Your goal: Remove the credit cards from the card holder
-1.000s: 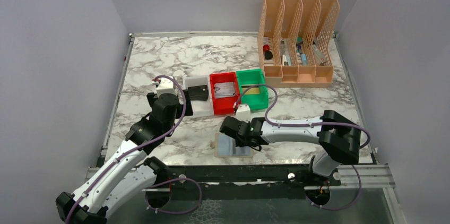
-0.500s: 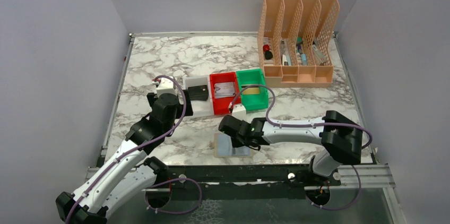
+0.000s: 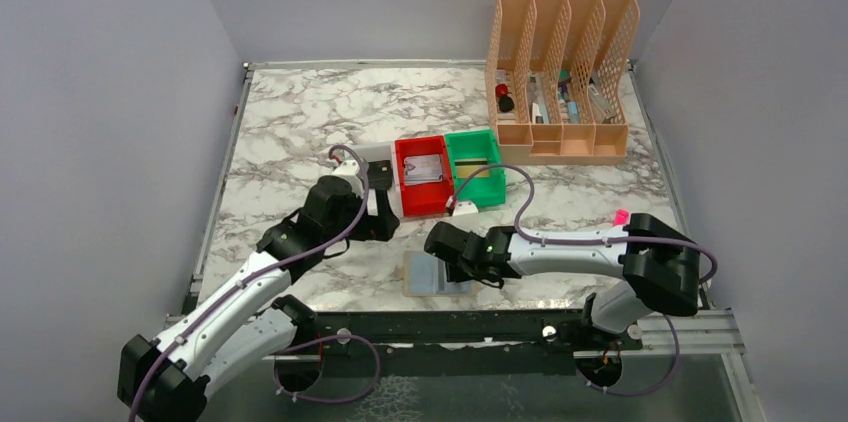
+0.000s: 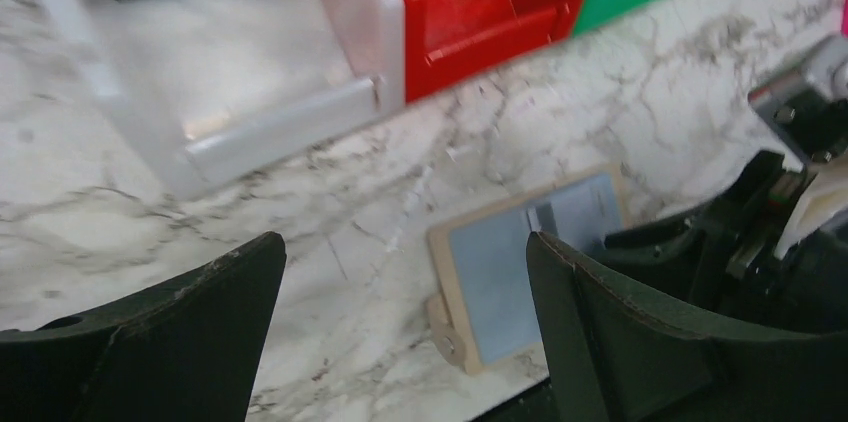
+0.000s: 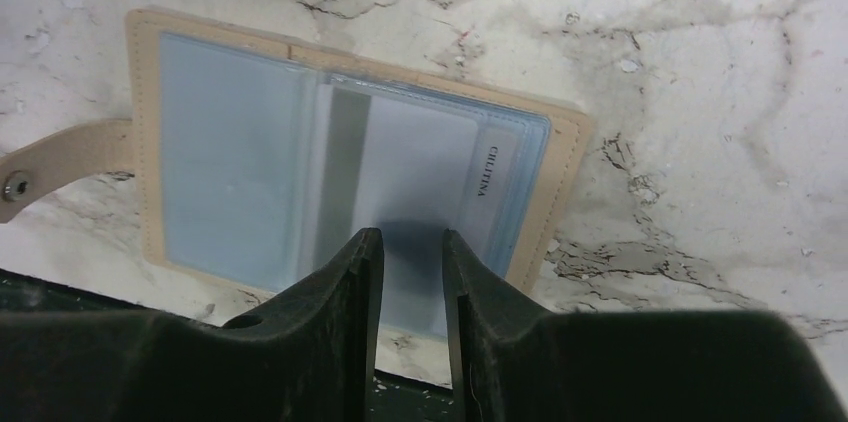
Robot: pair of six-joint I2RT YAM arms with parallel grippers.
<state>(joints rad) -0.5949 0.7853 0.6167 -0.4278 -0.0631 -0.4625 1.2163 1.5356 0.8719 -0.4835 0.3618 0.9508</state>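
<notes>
1. Two hands attend the card holder (image 3: 433,275), which lies opened flat on the worktop (image 3: 300,112), blue-grey inside up, just nearer the arm bases than the red tray (image 3: 420,204).
2. Right hand (image 5: 412,272): narrowly parted over the holder's near edge, nothing visibly between its fingers. It seems lined up to pinch the pale card (image 5: 425,177) showing in the holder's right pocket.
3. Left hand (image 4: 400,332): spread wide and empty, hovering beyond and left of the holder, beside the white tray (image 4: 260,132). It is still too high and far off to pin the holder's left leaf.
4. Risk: the snug pocket may grip the card, lifting the whole holder.
</notes>
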